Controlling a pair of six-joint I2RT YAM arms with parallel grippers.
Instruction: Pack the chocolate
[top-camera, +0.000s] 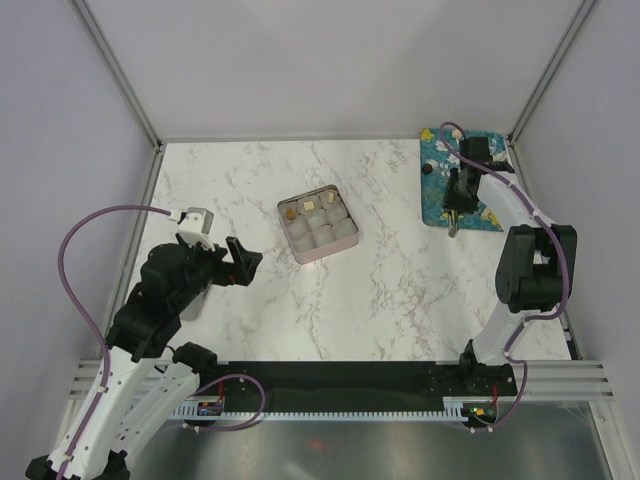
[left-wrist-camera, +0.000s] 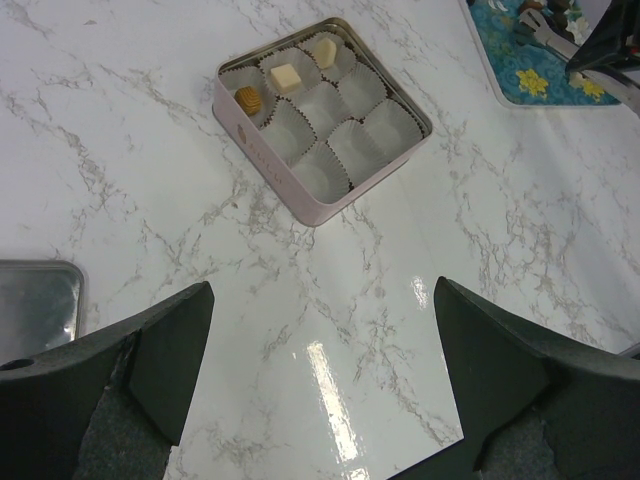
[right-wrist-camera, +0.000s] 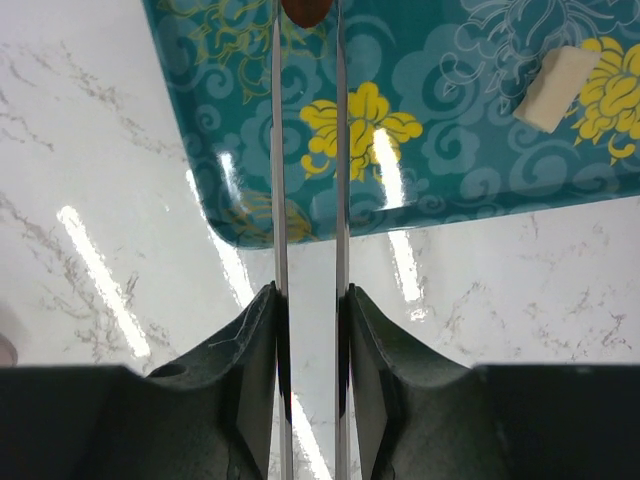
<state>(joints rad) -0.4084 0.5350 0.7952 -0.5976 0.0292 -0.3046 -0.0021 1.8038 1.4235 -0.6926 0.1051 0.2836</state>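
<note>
Right claw (right-wrist-camera: 308, 295) is pinched narrow on the metal tongs (right-wrist-camera: 277, 150). Its two fingers press against the thin blades, which run nearly parallel with a slim gap between them. It hangs well to the right of the pink tin (left-wrist-camera: 270, 165) and a little farther back, over the teal flowered tray (right-wrist-camera: 440, 170). At the tongs' tips a round brown chocolate (right-wrist-camera: 305, 10) sits between the blades, cut off by the top edge of the wrist view. Whether the tips actually squeeze it I cannot tell. A cream-white square chocolate (right-wrist-camera: 555, 88) lies loose on the same tray, apart from the tongs.

Left claw (left-wrist-camera: 322, 290) stands wide and holds nothing, hovering above the marble bench (left-wrist-camera: 150, 200) near the tin's front-left side. The tin is open and lined with nine white paper cups (left-wrist-camera: 385, 125) in three rows. The row along the tin's far wall, away from the arms, holds chocolates: a light brown piece (left-wrist-camera: 248, 98), a cream square (left-wrist-camera: 286, 77) and a pale yellowish square (left-wrist-camera: 325, 50). A shallow metal lid (left-wrist-camera: 35, 300) lies flat on the bench to the left of the tin, just beside the left claw.
</note>
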